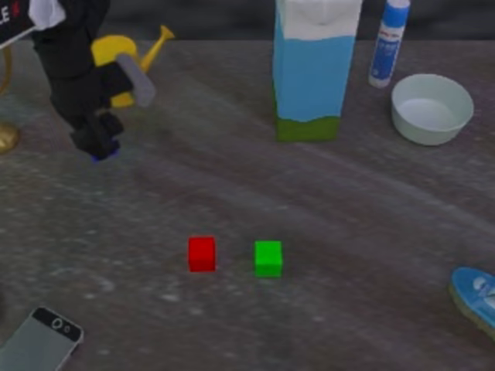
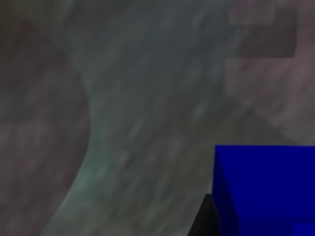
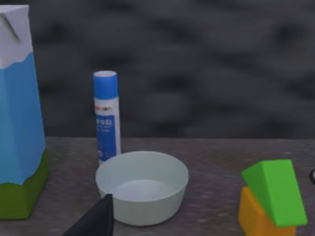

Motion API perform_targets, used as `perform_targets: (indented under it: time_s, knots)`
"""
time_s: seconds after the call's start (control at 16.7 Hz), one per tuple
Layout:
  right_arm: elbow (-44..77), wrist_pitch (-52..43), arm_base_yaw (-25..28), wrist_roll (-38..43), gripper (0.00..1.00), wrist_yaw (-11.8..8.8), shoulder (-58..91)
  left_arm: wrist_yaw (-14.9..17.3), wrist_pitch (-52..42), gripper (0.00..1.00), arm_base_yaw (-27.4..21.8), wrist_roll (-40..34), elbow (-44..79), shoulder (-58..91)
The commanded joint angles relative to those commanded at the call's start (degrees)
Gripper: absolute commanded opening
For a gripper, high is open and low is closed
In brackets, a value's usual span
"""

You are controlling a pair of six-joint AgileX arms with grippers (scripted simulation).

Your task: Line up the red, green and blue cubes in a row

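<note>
The red cube [image 1: 202, 253] and the green cube [image 1: 268, 258] rest side by side on the table's front middle, a cube's width apart. At the back left my left gripper [image 1: 97, 144] points down over the blue cube [image 1: 101, 158], of which only a sliver shows under the fingers. In the left wrist view the blue cube [image 2: 266, 189] fills the corner, and one dark finger [image 2: 206, 219] presses against its side. My right gripper is out of the top view. One of its dark fingers [image 3: 98, 219] shows in the right wrist view with the white bowl beside it.
A yellow watering can [image 1: 124, 58] stands right behind the left arm. A tall blue, white and green carton [image 1: 309, 73], a glue stick [image 1: 387, 42] and a white bowl [image 1: 431, 108] line the back. A phone [image 1: 39, 342] lies front left, a blue shoe [image 1: 476, 297] at the right edge.
</note>
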Motion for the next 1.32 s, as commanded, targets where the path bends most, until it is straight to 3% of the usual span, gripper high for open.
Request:
perform_targets:
  time_s: [0.48,0.66,1.08,1.32]
  knots:
    - [0.0,0.0,0.0,0.0,1.0,0.0,0.0,-0.1,-1.8,0.0,-2.3,-0.5,2.2,0.3]
    - [0.0,0.0,0.0,0.0,1.0,0.0,0.0,-0.3,-4.0,0.0,-9.8,-2.3,6.0,2.2]
    - [0.0,0.0,0.0,0.0,1.0,0.0,0.0,-0.3,-10.4,0.0,-35.5,-9.0,16.9,6.8]
    - [0.0,0.0,0.0,0.0,1.0,0.0,0.0,-0.3,-11.8,0.0,-41.4,-11.2,19.8,7.5]
